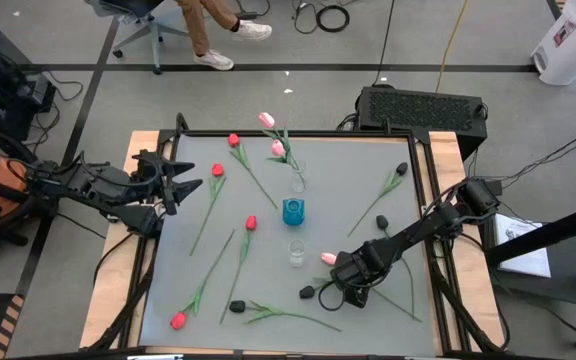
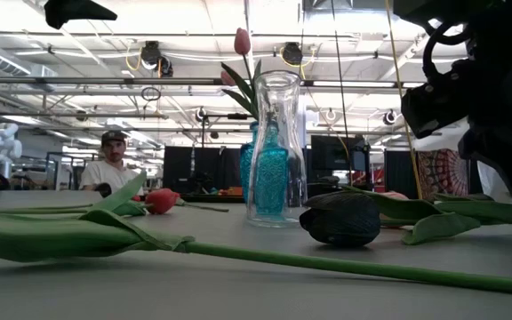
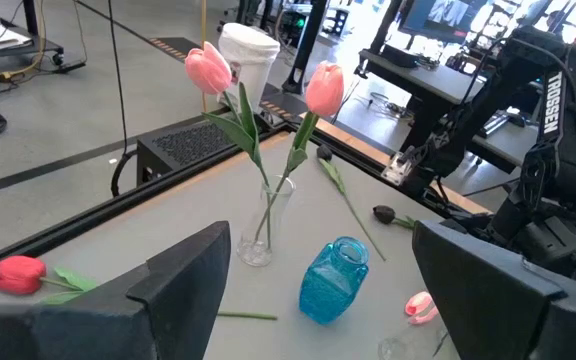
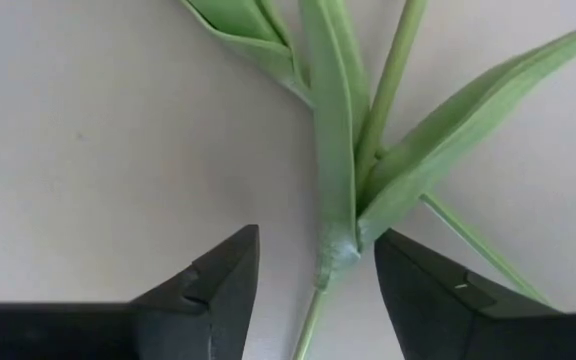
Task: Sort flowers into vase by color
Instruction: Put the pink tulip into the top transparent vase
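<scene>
**Right gripper low over a flower stem, 2 pink tulips already in a vase**

The blue vase [image 1: 294, 211] stands near the middle of the grey table [image 1: 368, 180] and serves as the landmark here. Just behind it, toward the far edge, a clear vase [image 1: 297, 181] holds 2 pink tulips [image 3: 310, 90] upright. Just in front of the blue vase, toward the near edge, stands a second clear vase [image 1: 296, 253], seen empty from above.

The right gripper [image 4: 316, 262] is down at the table, to the right of and nearer than the blue vase. Its fingers stand apart on either side of a green stem [image 4: 334, 215] where the leaves fan out; they straddle it without closing on it. A pink flower head [image 1: 327, 258] lies just beside that gripper, on the side toward the blue vase.

The left gripper [image 3: 313, 285] hovers at the table's left edge, well apart from the blue vase, its fingers spread wide and holding nothing.

Loose flowers lie flat around the blue vase: 4 red tulips [image 1: 251, 223] to its left, and black tulips [image 1: 401, 170] to its right and in front. In the low view, a black head [image 2: 340, 219] lies just in front of the second clear vase.

A person [image 2: 112, 164] sits in the room beyond the table.
</scene>
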Controlling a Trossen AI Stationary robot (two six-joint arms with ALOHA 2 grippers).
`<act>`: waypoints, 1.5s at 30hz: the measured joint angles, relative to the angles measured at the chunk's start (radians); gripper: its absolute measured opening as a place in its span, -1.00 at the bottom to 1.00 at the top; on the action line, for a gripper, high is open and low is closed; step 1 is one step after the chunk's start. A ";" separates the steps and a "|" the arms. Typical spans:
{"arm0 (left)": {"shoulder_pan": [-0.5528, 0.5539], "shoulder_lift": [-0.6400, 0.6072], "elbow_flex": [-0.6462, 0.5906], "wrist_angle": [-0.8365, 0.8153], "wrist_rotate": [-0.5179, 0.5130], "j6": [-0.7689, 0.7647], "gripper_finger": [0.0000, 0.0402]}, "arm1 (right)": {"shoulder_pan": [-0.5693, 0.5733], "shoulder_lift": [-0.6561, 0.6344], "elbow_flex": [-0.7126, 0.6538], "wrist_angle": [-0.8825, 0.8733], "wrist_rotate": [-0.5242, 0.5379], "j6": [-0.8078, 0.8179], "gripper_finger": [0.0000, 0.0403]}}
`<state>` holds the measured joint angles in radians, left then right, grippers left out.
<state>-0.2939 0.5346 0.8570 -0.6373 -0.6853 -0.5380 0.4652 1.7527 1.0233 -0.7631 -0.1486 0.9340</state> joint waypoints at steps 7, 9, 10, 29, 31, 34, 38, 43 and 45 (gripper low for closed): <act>0.000 0.000 0.000 0.000 0.000 0.000 0.59 | 0.000 0.000 0.000 0.003 0.020 -0.004 -0.30; 0.000 0.000 0.000 0.000 0.000 0.000 0.59 | 0.000 0.000 0.000 0.003 0.020 -0.004 -0.37; 0.000 0.000 0.000 0.000 0.000 0.000 0.59 | 0.000 0.000 0.000 0.003 0.020 -0.006 -0.40; 0.000 0.000 0.000 0.000 0.000 0.000 0.59 | 0.000 0.000 0.000 0.004 0.013 -0.041 -0.97; 0.000 0.000 0.000 0.000 0.000 0.000 0.59 | 0.000 0.000 0.000 0.004 0.013 -0.041 -0.98; 0.000 0.000 0.000 0.000 0.000 0.000 0.59 | 0.000 0.000 0.000 0.004 0.012 -0.041 -0.99; 0.000 0.000 0.000 0.000 0.000 0.000 0.59 | 0.000 0.000 0.000 0.004 0.012 -0.041 -0.99; 0.000 0.000 0.000 0.000 0.000 0.000 0.59 | 0.000 0.000 0.000 0.004 0.012 -0.040 -1.00; 0.000 0.000 0.000 0.000 0.000 0.000 0.59 | 0.000 0.000 0.000 0.004 0.012 -0.037 -1.00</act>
<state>-0.2939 0.5346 0.8570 -0.6372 -0.6853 -0.5377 0.4655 1.7531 1.0233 -0.7593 -0.1369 0.8973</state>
